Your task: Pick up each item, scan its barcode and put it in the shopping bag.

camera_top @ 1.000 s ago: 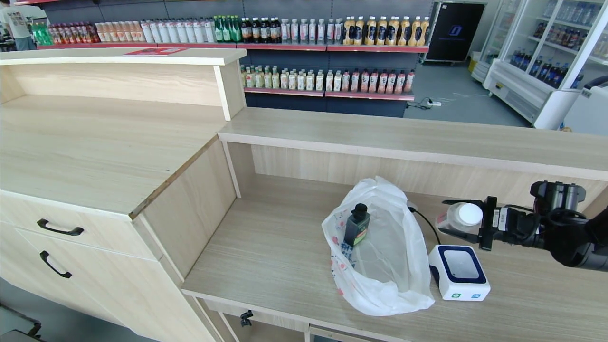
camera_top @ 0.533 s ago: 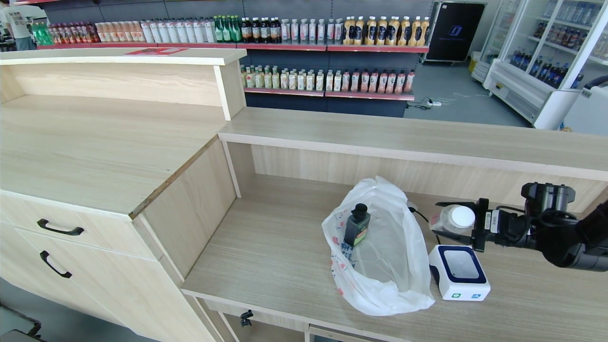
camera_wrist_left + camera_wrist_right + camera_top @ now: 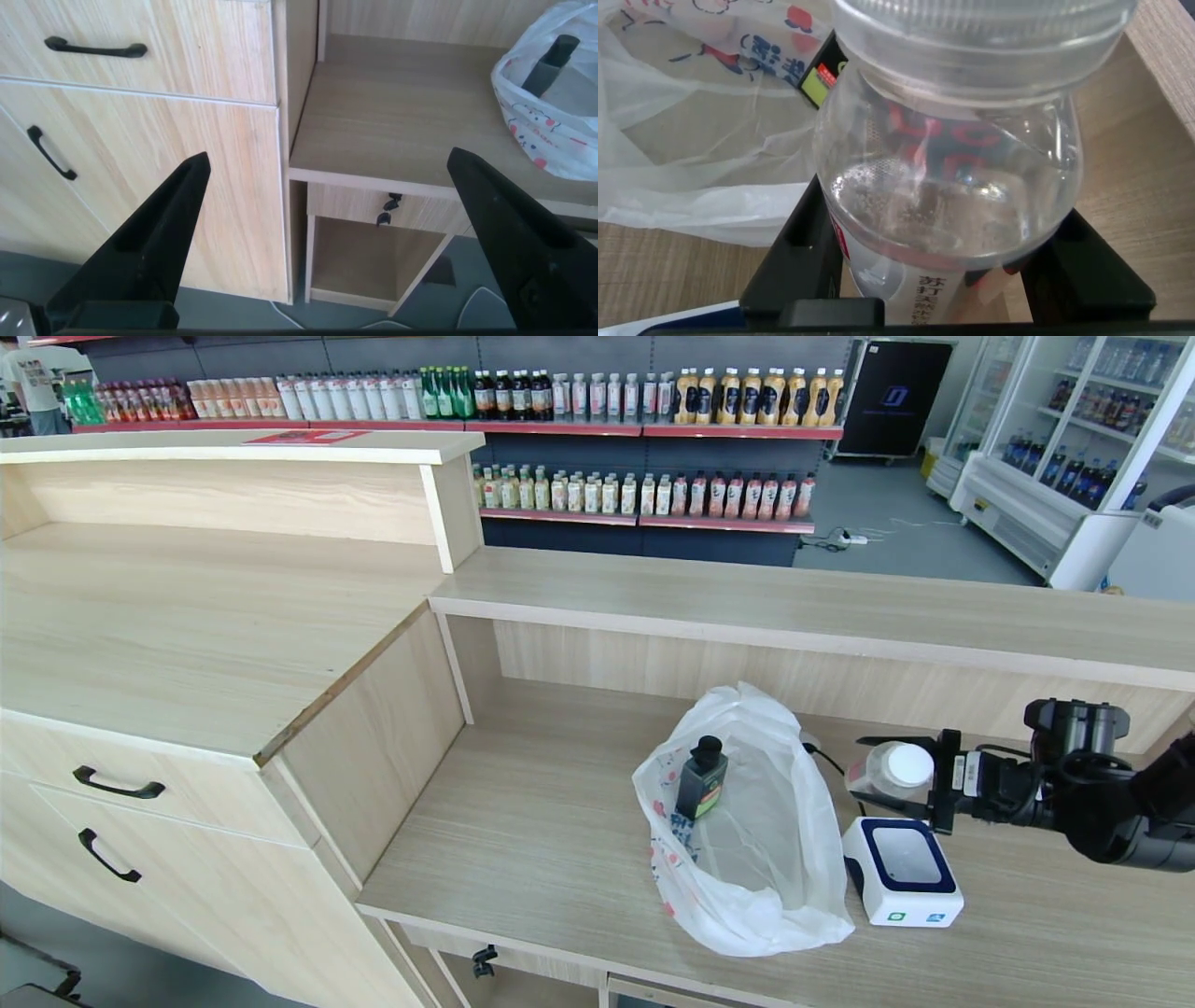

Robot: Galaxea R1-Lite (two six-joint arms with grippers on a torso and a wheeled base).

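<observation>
My right gripper (image 3: 889, 771) is shut on a clear bottle (image 3: 887, 770) with a white cap, held level just above and behind the white-and-blue barcode scanner (image 3: 902, 871). In the right wrist view the bottle (image 3: 957, 177) sits between the dark fingers. The white plastic shopping bag (image 3: 747, 821) lies open on the lower counter left of the scanner, with a dark bottle (image 3: 701, 777) inside. The bag (image 3: 701, 140) lies left of the clear bottle. My left gripper (image 3: 327, 243) hangs open high in front of the counter, holding nothing.
A black cable (image 3: 840, 779) runs from the scanner toward the back wall. The lower counter (image 3: 523, 840) has a raised ledge (image 3: 794, 602) behind it and a cabinet with drawers (image 3: 121, 803) at its left. Drink shelves (image 3: 560, 401) stand far behind.
My right gripper carried the clear bottle slightly left, toward the bag, then held almost still over the last half second. The bag and scanner stayed put.
</observation>
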